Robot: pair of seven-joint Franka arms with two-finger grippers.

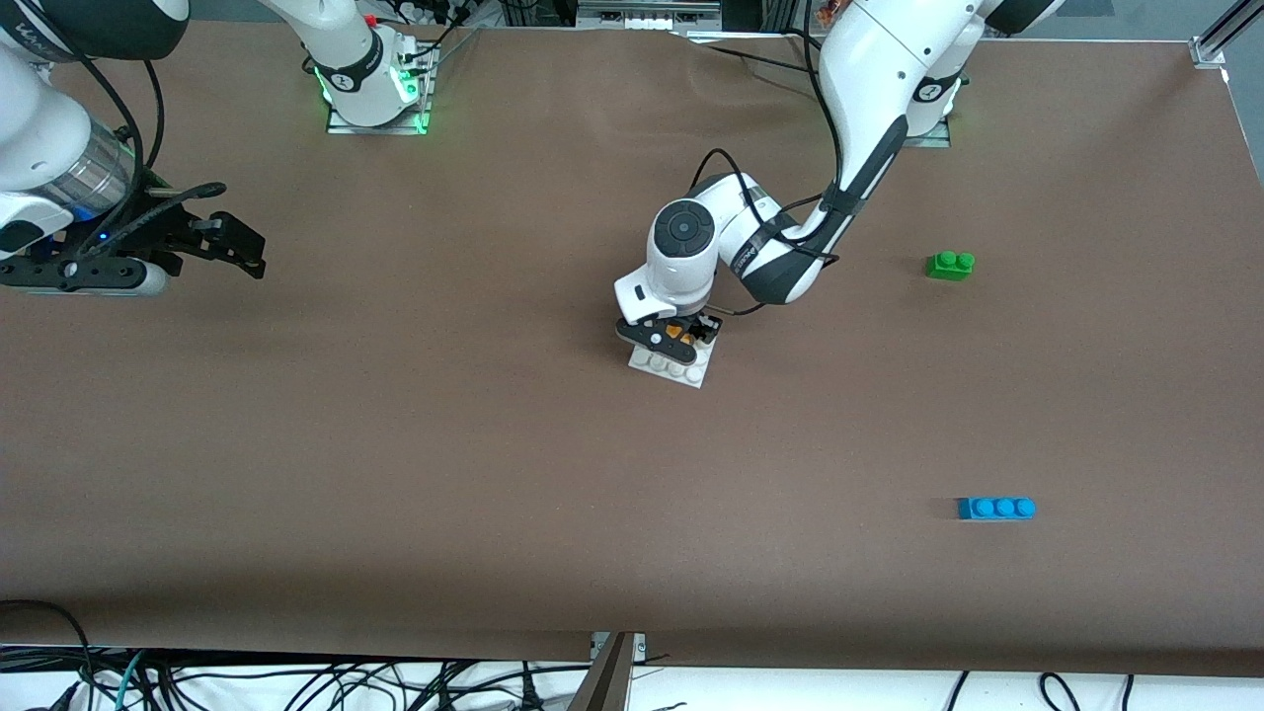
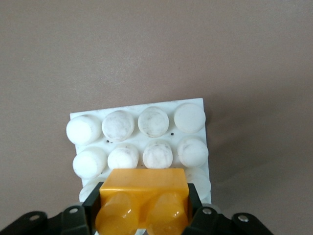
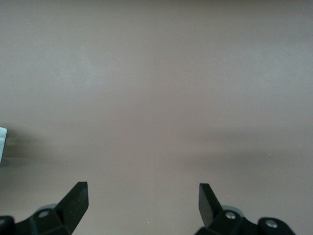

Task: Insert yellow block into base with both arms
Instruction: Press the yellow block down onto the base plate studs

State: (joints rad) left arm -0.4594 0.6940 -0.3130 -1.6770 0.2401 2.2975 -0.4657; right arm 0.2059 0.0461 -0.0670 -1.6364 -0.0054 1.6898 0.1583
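Over the base (image 1: 681,370), the left hand (image 2: 143,215) clamps the yellow block (image 2: 144,198) (front view mostly hides it); the right hand (image 3: 143,203) waits, fingers apart.

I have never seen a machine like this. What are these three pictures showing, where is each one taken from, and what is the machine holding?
You see two white robot arms at a brown table. The wide picture comes from a high camera facing them. The two close pictures come from cameras on the arms' wrists, looking past each gripper's black fingers.

The left gripper is over the base, a white square plate with round studs, at the middle of the table. It is shut on the yellow block, a small brick, seen best in the left wrist view. I cannot tell if the block is pressed in yet.

The right gripper waits open above the bare table at the right arm's end.

A green brick and a blue brick also lie on the table toward the left arm's end, the blue one nearer the front camera.
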